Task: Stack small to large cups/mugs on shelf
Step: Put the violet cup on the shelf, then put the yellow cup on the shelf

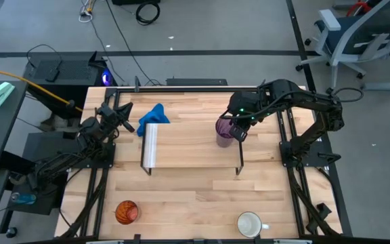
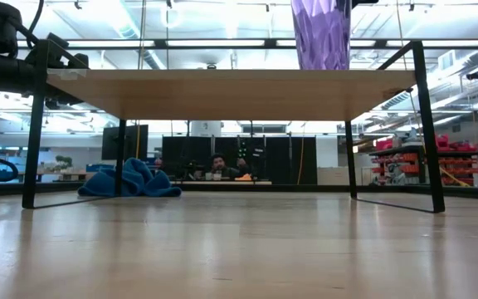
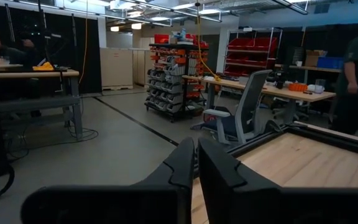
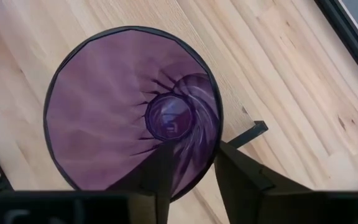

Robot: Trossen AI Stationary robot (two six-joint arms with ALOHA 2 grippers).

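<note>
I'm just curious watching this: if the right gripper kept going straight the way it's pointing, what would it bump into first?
Probably the purple tumbler itself: the right gripper points down over its rim, one finger apparently inside. Below stands the shelf.

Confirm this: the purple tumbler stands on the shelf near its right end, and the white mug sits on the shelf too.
Not quite. The purple tumbler does stand on the shelf near its right end, under the right gripper, but the white mug sits on the table in front of the shelf, as the high view shows.

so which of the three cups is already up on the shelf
The purple tumbler, standing upright near the shelf's right end; the orange cup and white mug sit on the table.
</note>
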